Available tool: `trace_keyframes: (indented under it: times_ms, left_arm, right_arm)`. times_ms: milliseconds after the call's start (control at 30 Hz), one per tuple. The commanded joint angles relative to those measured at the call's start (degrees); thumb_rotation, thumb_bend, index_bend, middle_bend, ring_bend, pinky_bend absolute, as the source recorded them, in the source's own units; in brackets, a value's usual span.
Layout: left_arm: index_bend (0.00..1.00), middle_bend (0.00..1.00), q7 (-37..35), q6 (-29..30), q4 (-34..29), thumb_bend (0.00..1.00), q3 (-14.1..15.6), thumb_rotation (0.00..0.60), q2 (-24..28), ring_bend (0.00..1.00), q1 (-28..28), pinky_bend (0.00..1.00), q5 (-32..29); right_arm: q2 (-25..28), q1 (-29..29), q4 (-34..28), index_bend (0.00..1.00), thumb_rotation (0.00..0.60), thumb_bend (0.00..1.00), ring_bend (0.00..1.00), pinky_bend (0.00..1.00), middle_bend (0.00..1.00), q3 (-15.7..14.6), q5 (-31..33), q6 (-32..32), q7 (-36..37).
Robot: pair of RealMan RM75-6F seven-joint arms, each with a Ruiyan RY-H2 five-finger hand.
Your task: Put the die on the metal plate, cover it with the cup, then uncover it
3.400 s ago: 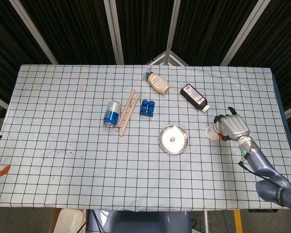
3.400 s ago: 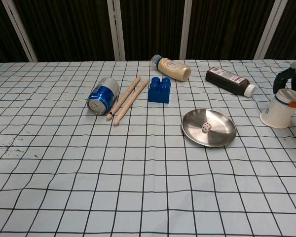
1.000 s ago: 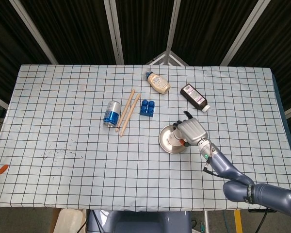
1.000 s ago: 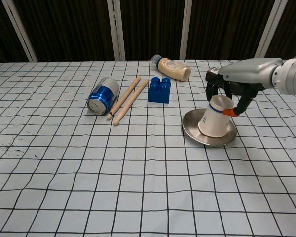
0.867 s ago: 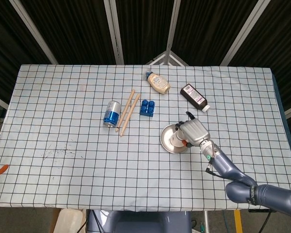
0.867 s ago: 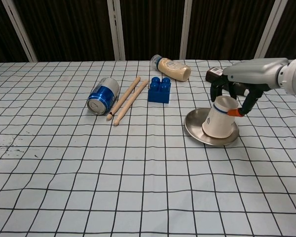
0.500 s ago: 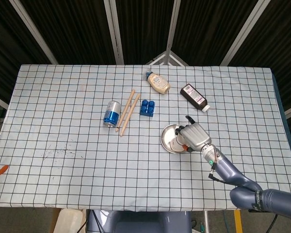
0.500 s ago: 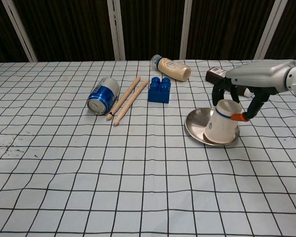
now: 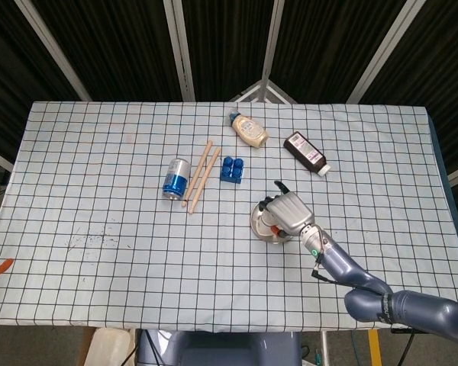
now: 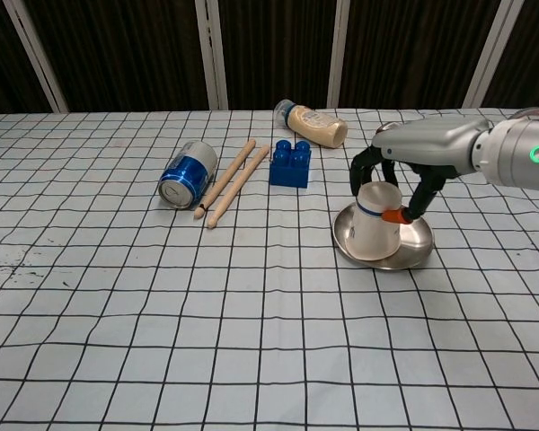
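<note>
The right hand gripped the inverted cup from above, fingers wrapped round its upper part, the cup's mouth resting, slightly tilted, on the metal plate directly beneath the hand. The die could not be seen; it was presumably under the cup, so the placing looked done and the covering all but complete. Uncovering remained. Beyond the hand, away from the robot, lay the blue brick and the sauce bottle. The left hand showed only at the left edge of the head view.
</note>
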Motion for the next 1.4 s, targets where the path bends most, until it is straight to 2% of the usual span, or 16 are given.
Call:
trace_keyframes:
  times_ms: [33,367,600,867,1100,1400]
  left_arm:
    - [0.16,0.0,-0.01,-0.04,0.05,0.13,0.0,0.6,0.01,0.0,-0.01,0.06,-0.03]
    - [0.16,0.0,0.41,-0.2,0.15,0.13,-0.03,0.6,-0.12,0.0,-0.07,0.06,-0.37]
    - [0.16,0.0,1.11,-0.3,0.02,0.13,0.15,0.6,-0.37,0.0,-0.2,0.06,-0.17]
    - [0.16,0.0,1.61,-0.21,-0.04,0.13,0.14,0.6,-0.47,0.0,-0.16,0.06,-0.4]
    - [0.16,0.0,2.1,-0.37,-0.27,0.13,0.27,0.6,-0.74,0.0,-0.4,0.06,-0.09]
    - [0.16,0.0,2.42,-0.21,-0.4,0.13,0.36,0.6,-0.81,0.0,-0.35,0.06,-0.05]
  right_arm:
    - [-0.94,0.73,1.63,0.48,0.6,0.5,0.44,0.06,0.42,0.49,0.56,-0.61,0.04]
    - [-1.23,0.54,5.84,0.48,0.6,0.5,0.44,0.06,0.42,0.52,1.85,-1.67,1.85]
    - [0.12,-0.73,6.63,0.48,0.6,0.5,0.44,0.06,0.42,0.48,1.21,-0.39,3.56]
    - [2.65,-2.8,6.02,0.48,0.6,0.5,0.44,0.06,0.42,-1.0,-0.61,0.19,5.69]
    - [5.24,-4.53,2.21,0.48,0.6,0.5,0.44,0.06,0.42,-2.56,-3.87,1.34,6.89]
    - [2.35,-3.14,1.99,0.48,0.6,0.5,0.44,0.06,0.42,-1.6,-4.94,0.86,6.06]
